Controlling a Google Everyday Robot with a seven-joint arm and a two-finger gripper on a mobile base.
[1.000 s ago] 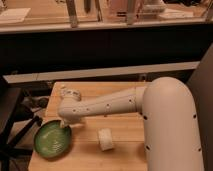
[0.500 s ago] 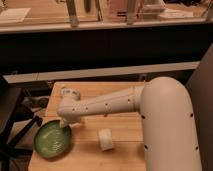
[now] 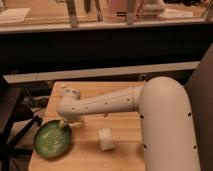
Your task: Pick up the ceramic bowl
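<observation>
The gripper (image 3: 64, 123) is hanging, jaws apart, at the edge of the ceramic bowl (image 3: 51, 141), so next it is probably needing to pinch that edge.

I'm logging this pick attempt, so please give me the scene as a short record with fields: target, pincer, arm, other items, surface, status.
target: ceramic bowl, green, upright, at the table's near left corner as the camera sees it
pincer: pincer open, pointing down at the bowl's far right rim; contact cannot be told
arm: white arm reaching from right to left across the table
other item: small white cup, right of the bowl, apart from it
surface: wooden table
status: bowl resting on the table, not lifted yet
</observation>
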